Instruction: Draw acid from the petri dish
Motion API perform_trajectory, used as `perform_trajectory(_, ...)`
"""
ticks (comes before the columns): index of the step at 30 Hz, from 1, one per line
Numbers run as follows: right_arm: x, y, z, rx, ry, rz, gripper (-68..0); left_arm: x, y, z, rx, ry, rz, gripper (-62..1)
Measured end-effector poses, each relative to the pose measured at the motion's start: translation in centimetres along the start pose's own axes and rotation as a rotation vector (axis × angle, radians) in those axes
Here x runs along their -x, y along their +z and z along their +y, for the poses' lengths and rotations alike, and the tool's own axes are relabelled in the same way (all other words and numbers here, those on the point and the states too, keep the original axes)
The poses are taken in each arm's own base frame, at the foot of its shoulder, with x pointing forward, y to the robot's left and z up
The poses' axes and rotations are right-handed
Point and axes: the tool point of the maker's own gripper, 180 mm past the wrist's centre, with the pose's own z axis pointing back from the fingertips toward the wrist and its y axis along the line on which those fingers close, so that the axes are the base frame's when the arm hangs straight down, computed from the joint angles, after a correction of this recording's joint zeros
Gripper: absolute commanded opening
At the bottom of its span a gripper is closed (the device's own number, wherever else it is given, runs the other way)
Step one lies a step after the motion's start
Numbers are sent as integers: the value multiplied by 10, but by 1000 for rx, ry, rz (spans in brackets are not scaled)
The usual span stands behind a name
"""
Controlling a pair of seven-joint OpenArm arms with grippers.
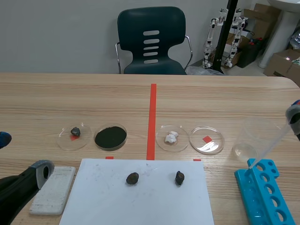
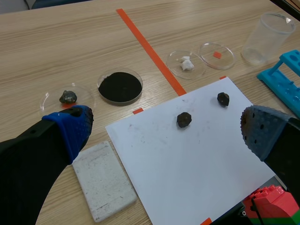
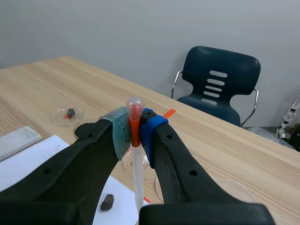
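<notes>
R jaws clamp slim clear plastic pipette [image 3: 137,168]; L jaws spread, empty.

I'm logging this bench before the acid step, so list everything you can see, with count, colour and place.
rock dish: one, clear, left end of the row, dark rock inside.
powder dish: one, black fill, second in the row.
lump dish: one, clear, third, holds a white lump.
plain dish: one, clear, right end of the row.
beaker: one, clear, right of the dishes.
tube rack: one, blue, near right.
paper sheet: one, white, near middle.
loose rocks: two, dark, on the sheet.
slab: one, whitish, left of the sheet.
chair: one, dark teal, far side.
pipette: one, clear, gripped near its bulb.
left gripper: open, near left.
right gripper: shut on the pipette.
</notes>
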Motion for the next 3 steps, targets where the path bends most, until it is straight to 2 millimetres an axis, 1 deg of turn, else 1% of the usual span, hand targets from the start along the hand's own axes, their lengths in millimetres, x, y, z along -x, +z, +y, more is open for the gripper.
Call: perform_trajectory(3, 0, 0, 0, 0, 0, 0, -620, 0, 0, 0, 0, 0, 0, 14)
